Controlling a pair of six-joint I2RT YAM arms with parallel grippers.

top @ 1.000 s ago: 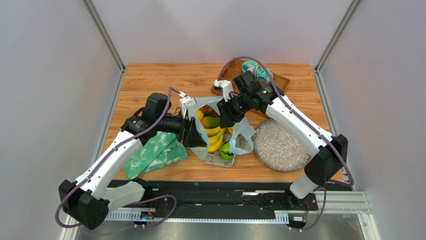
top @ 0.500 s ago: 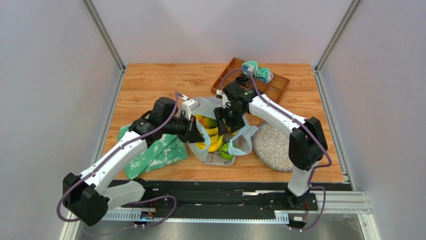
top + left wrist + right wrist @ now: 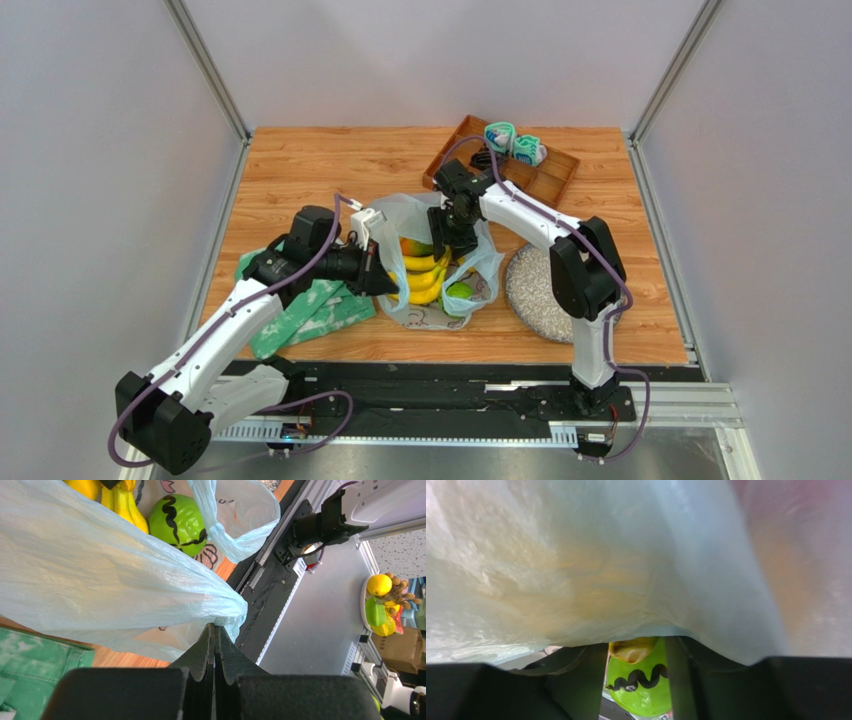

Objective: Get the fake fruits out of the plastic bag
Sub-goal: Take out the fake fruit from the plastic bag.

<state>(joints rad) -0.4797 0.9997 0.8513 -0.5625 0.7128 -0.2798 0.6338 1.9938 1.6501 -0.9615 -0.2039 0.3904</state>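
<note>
At plastic bag (image 3: pixel 100 580) left rim, film pinched by shut left tool (image 3: pixel 215 630). At bag mouth, right tool (image 3: pixel 633 652) half-parted, empty; green fruit (image 3: pixel 641 695) sighted straight ahead, nearer this tool.

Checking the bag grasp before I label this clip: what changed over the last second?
The left gripper, open a second ago, has shut on the plastic bag at its edge. The right arm folded inward, tipping the right gripper down at the bag's mouth, jaws apart. Fake fruits, green cloth and plate stayed put.
</note>
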